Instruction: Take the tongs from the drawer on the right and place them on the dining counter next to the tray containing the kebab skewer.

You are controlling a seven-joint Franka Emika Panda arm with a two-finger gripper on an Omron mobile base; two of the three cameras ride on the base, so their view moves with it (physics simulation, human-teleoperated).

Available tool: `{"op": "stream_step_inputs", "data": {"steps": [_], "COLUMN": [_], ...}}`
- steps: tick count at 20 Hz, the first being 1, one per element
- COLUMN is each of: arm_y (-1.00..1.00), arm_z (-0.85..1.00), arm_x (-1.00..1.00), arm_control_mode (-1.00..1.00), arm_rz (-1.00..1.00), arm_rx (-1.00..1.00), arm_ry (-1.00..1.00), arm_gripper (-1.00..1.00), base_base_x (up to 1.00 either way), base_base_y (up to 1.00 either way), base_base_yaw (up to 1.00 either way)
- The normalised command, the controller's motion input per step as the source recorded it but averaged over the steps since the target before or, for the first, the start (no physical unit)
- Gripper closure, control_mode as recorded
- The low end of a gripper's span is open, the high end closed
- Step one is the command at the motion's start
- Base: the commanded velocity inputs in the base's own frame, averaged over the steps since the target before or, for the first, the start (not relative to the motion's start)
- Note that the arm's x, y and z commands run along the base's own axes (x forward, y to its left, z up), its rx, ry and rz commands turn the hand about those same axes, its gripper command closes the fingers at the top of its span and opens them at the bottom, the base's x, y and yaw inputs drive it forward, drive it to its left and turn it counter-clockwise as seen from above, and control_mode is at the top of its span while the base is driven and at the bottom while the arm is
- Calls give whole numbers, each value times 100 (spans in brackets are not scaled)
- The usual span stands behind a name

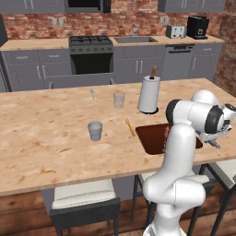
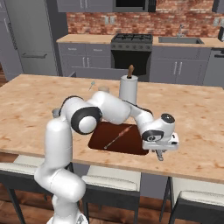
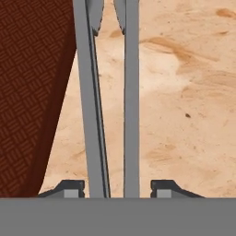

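Two long flat grey metal tongs [image 3: 110, 97] running straight up the hand view, arms close together and slightly spread, lying over the peach-tan speckled stone dining counter [image 3: 184, 92]. Just beside the dark reddish-brown, weave-textured rectangular tray [image 3: 32, 92]. Two-finger gripper [image 3: 118, 188] parted a little, tips standing clear on either side of the tong arms, not pressing them. Thin orange-brown kebab skewer [image 2: 117, 137] lying diagonally inside the tray. White paper-towel roll [image 1: 149, 93] behind. Grey cabinets, black stove [image 1: 91, 54], red brick wall beyond.
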Motion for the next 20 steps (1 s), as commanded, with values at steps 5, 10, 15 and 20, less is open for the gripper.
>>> {"op": "stream_step_inputs", "data": {"steps": [5,10,15,20], "arm_y": [0,0,12,52], "arm_z": [0,51,97,95], "arm_x": [0,-9,-26,-53], "arm_control_mode": [-100,-100,-100,-100], "arm_rz": [0,0,0,-5], "arm_rx": [0,0,-2,-6], "arm_ry": [0,0,-3,-14], "arm_gripper": [-100,-100,-100,-100], "base_base_x": [0,0,0,0], "base_base_y": [0,0,0,0], "base_base_yaw": [0,0,0,0]}}
